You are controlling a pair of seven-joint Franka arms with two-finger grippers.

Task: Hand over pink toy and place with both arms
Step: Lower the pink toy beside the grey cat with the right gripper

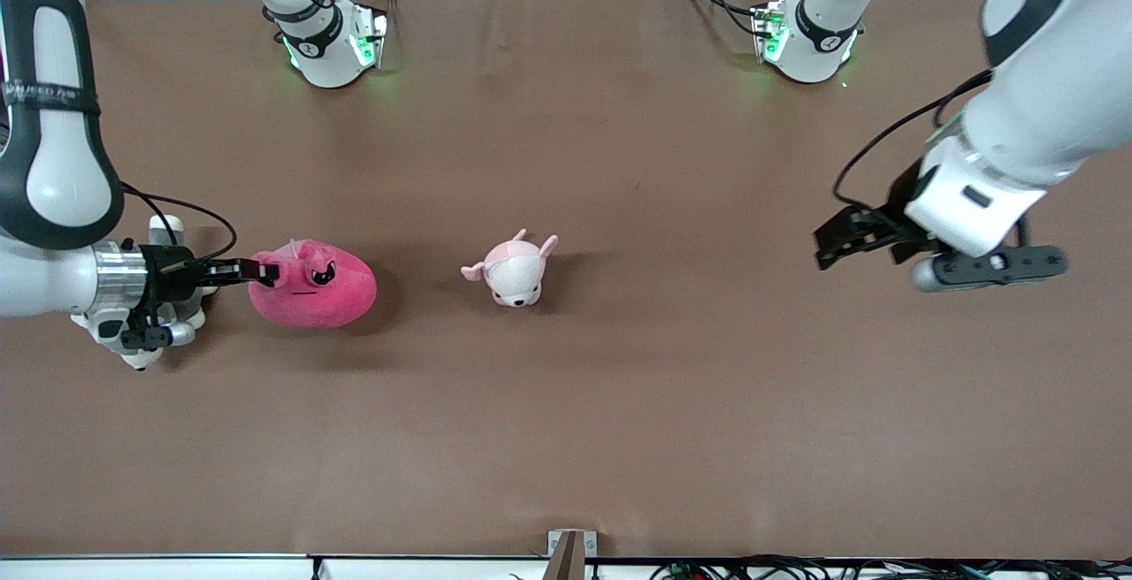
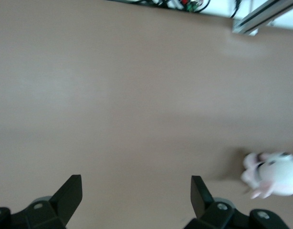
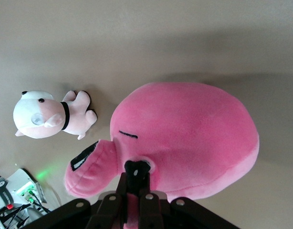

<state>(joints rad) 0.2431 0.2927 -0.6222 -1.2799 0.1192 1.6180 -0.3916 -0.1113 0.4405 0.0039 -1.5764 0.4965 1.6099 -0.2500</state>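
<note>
The pink toy (image 1: 314, 286) is a big hot-pink plush with dark angry eyes, held up well above the table at the right arm's end. My right gripper (image 1: 263, 272) is shut on a fold at the toy's edge. In the right wrist view the fingers (image 3: 137, 177) pinch pink plush beside a dark eye, and the toy's body (image 3: 194, 138) fills the view. My left gripper (image 1: 829, 246) hangs open and empty over bare table at the left arm's end. Its two fingers stand wide apart in the left wrist view (image 2: 136, 193).
A small pale pink-and-white plush animal (image 1: 513, 269) lies mid-table between the two grippers. It also shows in the left wrist view (image 2: 274, 174) and the right wrist view (image 3: 46, 117). The brown table cover (image 1: 619, 403) stretches out around it. Both arm bases stand along the table's edge farthest from the front camera.
</note>
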